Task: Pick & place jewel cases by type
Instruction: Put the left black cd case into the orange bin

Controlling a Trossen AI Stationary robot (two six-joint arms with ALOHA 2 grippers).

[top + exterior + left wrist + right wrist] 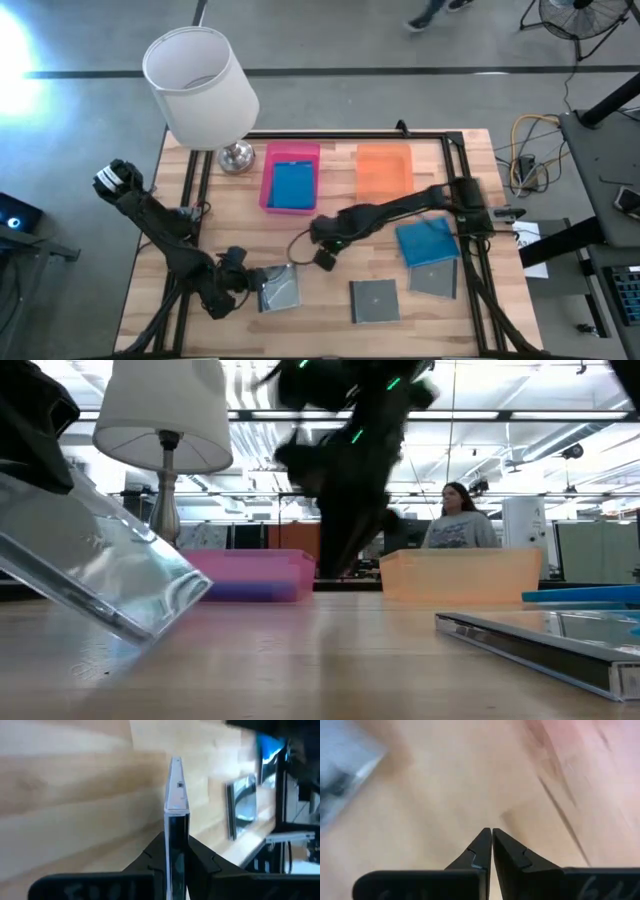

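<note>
A grey clear jewel case (280, 290) sits near the table's front left, with my left gripper (252, 285) shut on it. In the low view the case (100, 575) is tilted. A second grey case (374, 300) lies flat near the front edge. A blue case (425, 240) lies partly over a third grey case (436, 282) at the right. Another blue case (292, 186) lies in the pink tray (268, 182). My right gripper (323, 260) hangs shut and empty above mid-table. My left gripper pinches the grey case between its two fingers at the edge (176, 832) that faces the table's left. The fingers come slanting down from the left. The case runs on past the fingertips (200, 857), edge-on and tilted. Whether its lower edge (130, 632) touches the table, I cannot tell.
An orange tray (384, 170) stands beside the pink one at the back. A white-shaded lamp (200, 85) stands at the far left corner. A black frame (470, 200) runs along the table's edges. A person (460, 520) stands in the room behind.
</note>
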